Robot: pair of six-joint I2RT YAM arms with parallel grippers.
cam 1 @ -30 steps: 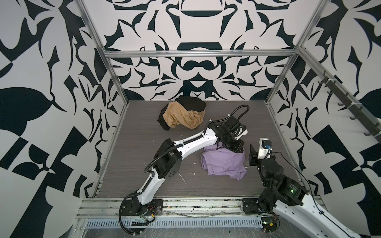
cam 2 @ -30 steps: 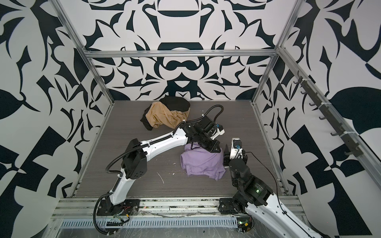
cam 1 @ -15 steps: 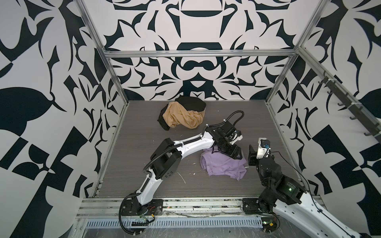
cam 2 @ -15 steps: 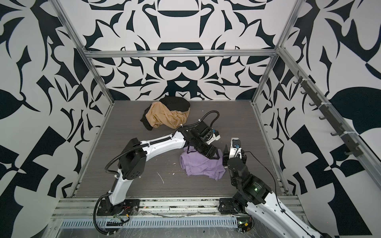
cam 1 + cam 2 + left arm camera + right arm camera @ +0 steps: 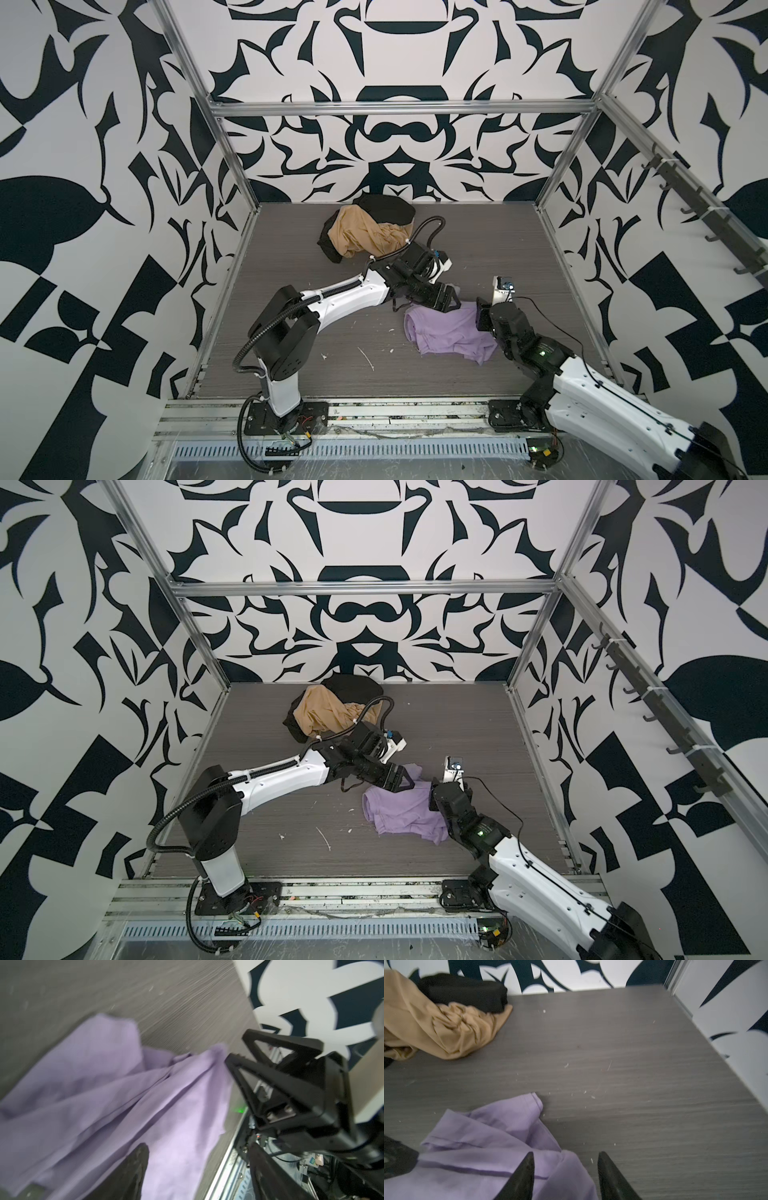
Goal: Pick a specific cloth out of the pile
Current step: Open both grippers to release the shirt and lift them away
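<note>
Our left gripper (image 5: 405,782) stood with its jaws spread wide, clasping nothing, just above the far edge of the thin, wrinkled lilac cloth (image 5: 449,337); whether it touched the fabric we could not tell. Our right gripper (image 5: 564,1160) was likewise parted and empty, one fingertip (image 5: 526,1174) over the cloth's right-hand edge and the other over the bare grey wood-grain tabletop (image 5: 332,345). The cloth lay crumpled on the tabletop between the two grippers, towards the front right, well apart from the pile (image 5: 368,237) of tan-orange and black garments heaped at the back.
</note>
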